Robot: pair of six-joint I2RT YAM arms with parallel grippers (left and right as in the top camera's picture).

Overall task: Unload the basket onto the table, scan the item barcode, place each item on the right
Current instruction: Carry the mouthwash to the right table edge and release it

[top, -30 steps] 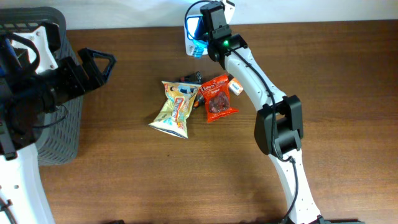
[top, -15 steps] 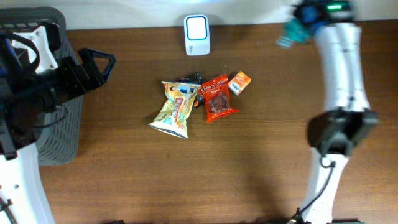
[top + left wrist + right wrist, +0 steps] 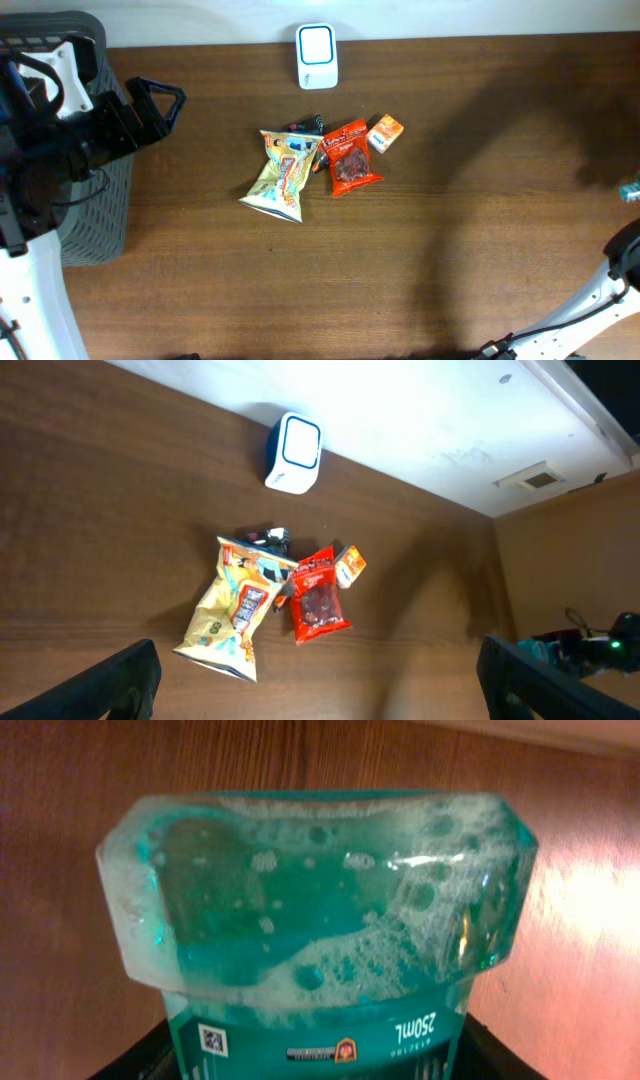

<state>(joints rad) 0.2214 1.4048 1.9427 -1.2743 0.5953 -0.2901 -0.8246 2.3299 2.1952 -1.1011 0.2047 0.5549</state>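
Two pincers: left pincer [image 3: 165, 108] gaped wide and held nothing; right pincer [image 3: 312, 1058] was clamped on the clear teal plastic bottle of foamy liquid [image 3: 320, 900].
Item: the bottle sat between the right pincer's fingers with its printed label upside-down to the wrist camera. From overhead it showed only as a teal sliver at the frame's far right edge.
Scanner: white box scanner with a blue-rimmed window [image 3: 317, 55] lay well apart from the right pincer, roughly between the two pincers.
Clutter: yellow crisp bag [image 3: 283, 172], red snack pouch [image 3: 350, 158] and small orange carton [image 3: 385, 132] were bunched just beside the scanner, off the right pincer's path.
Judgement: no read was possible from this pose.
Risk 1: slick curved wall plus sloshing liquid, so a quick swing could twist or slip the bottle.
Risk 2: a low pass back towards the scanner could plough through the snack pile.
Risk 3: code turned away from the window, so a missed scan.
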